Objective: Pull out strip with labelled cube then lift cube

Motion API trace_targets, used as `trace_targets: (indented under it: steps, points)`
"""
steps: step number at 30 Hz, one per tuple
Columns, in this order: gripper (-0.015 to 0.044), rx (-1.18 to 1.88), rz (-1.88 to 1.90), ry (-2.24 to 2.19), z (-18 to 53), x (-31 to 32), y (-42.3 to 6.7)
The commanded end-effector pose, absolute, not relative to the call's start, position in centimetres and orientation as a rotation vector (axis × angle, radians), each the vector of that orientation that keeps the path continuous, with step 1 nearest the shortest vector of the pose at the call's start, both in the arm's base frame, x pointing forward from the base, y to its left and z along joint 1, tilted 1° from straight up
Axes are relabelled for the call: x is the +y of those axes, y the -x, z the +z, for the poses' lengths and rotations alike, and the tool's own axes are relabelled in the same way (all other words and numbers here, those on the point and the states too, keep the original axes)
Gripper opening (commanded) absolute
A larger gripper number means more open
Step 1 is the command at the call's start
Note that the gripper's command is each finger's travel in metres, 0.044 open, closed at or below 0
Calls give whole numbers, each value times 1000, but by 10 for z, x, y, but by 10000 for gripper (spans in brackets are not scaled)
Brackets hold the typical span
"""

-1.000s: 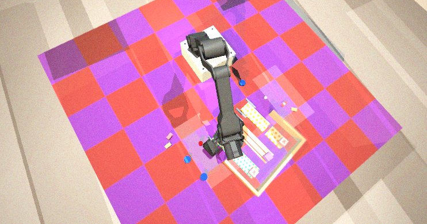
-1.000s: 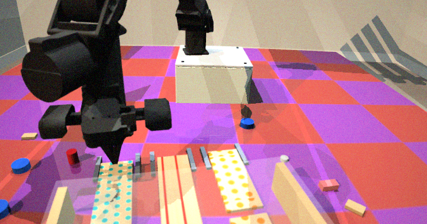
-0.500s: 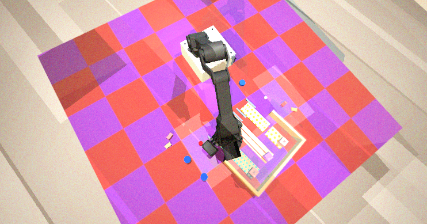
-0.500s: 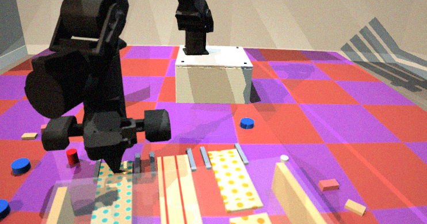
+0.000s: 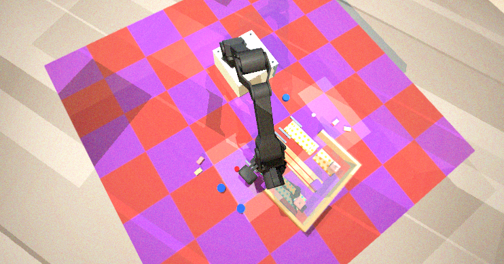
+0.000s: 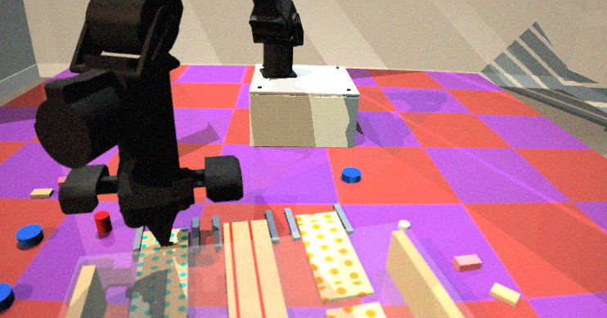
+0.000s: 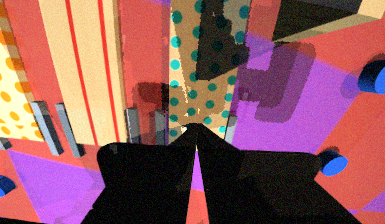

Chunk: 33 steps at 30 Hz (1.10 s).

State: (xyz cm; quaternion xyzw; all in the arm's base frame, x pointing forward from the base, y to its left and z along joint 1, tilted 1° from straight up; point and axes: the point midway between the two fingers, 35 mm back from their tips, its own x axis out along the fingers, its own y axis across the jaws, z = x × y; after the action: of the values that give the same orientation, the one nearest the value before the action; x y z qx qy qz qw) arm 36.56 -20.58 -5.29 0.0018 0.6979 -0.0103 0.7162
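My gripper (image 6: 166,244) (image 7: 196,127) is shut and empty, its fingertips pointing down at the near end of the teal-dotted strip (image 6: 146,269) (image 7: 185,75). Whether the tips touch it is unclear. A pink cube (image 5: 299,203) with a cross mark sits at this strip's far end; no gap shows in the strip, though the arm and shadows cover part of it. The red-striped strip (image 5: 299,167) (image 6: 244,265) (image 7: 93,60) looks unbroken, with a purple cube (image 5: 315,185) at its end. The orange-dotted strip (image 5: 301,138) (image 6: 333,254) is separated from its far piece (image 5: 322,159) (image 6: 357,311), which bears another marked pink cube (image 5: 334,167).
Wooden walls (image 5: 332,197) (image 6: 415,269) and a clear cover surround the strips' far parts. Grey guide bars (image 6: 272,226) (image 7: 70,130) flank the near ends. A red cylinder (image 5: 236,168) (image 6: 103,222), blue discs (image 5: 221,187) (image 6: 351,175) and small blocks (image 5: 198,171) (image 6: 467,262) lie around.
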Motion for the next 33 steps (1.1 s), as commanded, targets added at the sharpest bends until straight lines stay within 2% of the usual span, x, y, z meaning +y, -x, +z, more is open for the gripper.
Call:
trace_targets:
  steps: [1, 33]
  points:
    - [0, 1544, -23, 0, -53, -206, -366]
    - [0, 1544, -23, 0, -57, -207, -366]
